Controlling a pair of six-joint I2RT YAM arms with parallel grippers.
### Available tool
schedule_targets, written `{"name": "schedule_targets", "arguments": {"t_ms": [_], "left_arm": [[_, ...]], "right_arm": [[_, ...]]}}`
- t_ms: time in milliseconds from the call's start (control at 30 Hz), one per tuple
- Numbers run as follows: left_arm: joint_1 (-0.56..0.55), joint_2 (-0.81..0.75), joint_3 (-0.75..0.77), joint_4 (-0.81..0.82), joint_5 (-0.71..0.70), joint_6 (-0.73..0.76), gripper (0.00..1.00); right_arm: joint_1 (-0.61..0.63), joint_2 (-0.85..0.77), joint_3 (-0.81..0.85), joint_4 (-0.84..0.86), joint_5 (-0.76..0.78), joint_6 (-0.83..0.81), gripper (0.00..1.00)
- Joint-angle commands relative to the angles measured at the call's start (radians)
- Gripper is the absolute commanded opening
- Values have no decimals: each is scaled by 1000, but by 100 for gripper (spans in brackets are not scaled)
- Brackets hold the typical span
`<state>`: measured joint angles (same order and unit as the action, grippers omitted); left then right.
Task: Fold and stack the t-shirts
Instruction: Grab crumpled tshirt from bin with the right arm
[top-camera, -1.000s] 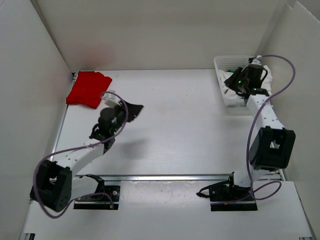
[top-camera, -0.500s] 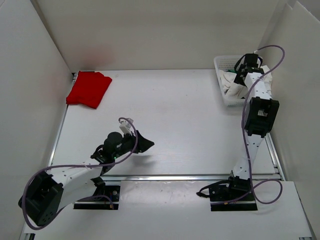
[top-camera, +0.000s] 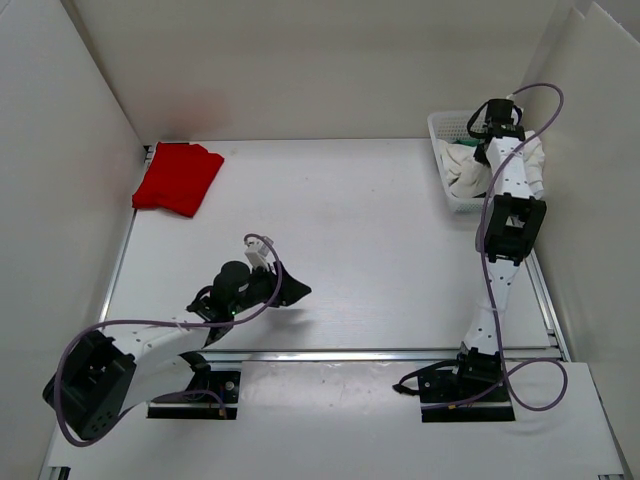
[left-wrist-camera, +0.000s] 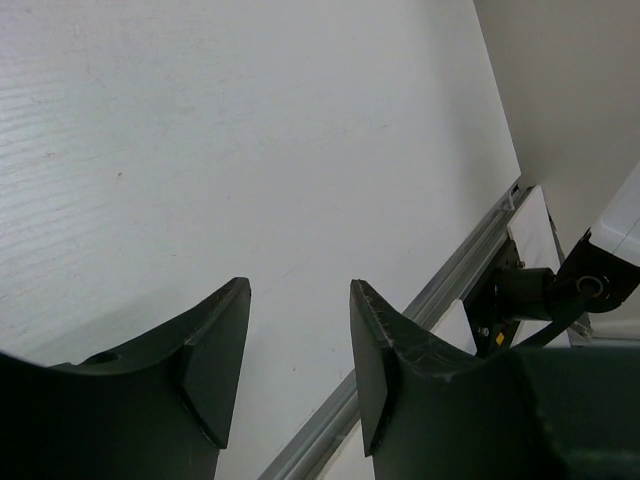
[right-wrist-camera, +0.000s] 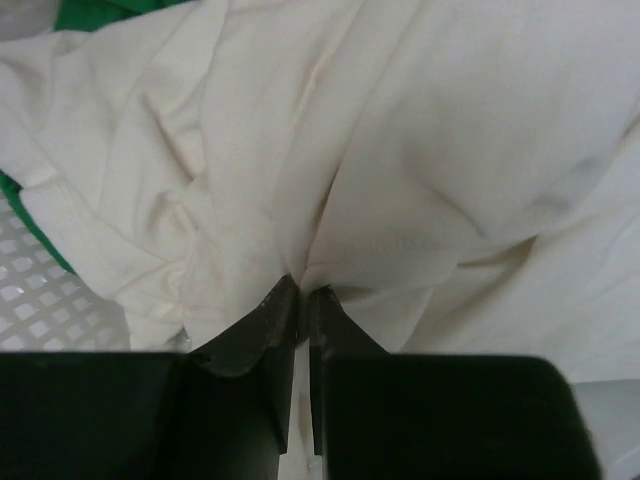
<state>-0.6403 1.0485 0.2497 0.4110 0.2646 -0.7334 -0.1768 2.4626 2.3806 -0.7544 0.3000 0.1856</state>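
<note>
A: Entry one, left gripper (left-wrist-camera: 298, 350)?
B: Recorded as spread, nothing held, low over the table (top-camera: 380, 230) near its front rail.
A: Entry two, right gripper (right-wrist-camera: 302, 300)?
B: Pinched on a fold of the white t-shirt (right-wrist-camera: 400, 150), which is heaped in the basket (top-camera: 440, 124) with the green t-shirt (right-wrist-camera: 95, 12) alongside.
A: Entry three, red t-shirt (top-camera: 177, 178)?
B: Laid at the table's far left corner, well apart from the others.

No readable text, label or number shows anywhere.
</note>
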Motion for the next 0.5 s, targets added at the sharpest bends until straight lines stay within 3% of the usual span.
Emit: {"name": "schedule_targets", "arguments": {"t_ms": [0, 300, 467], "left_arm": [[-16, 24, 63, 29, 28, 3, 55], [40, 130, 171, 6, 110, -18, 55], [102, 99, 171, -6, 113, -63, 55]], "right_arm": [[20, -122, 81, -3, 18, 18, 1], [123, -526, 86, 10, -110, 5, 0], [411, -974, -321, 324, -193, -84, 0]]}}
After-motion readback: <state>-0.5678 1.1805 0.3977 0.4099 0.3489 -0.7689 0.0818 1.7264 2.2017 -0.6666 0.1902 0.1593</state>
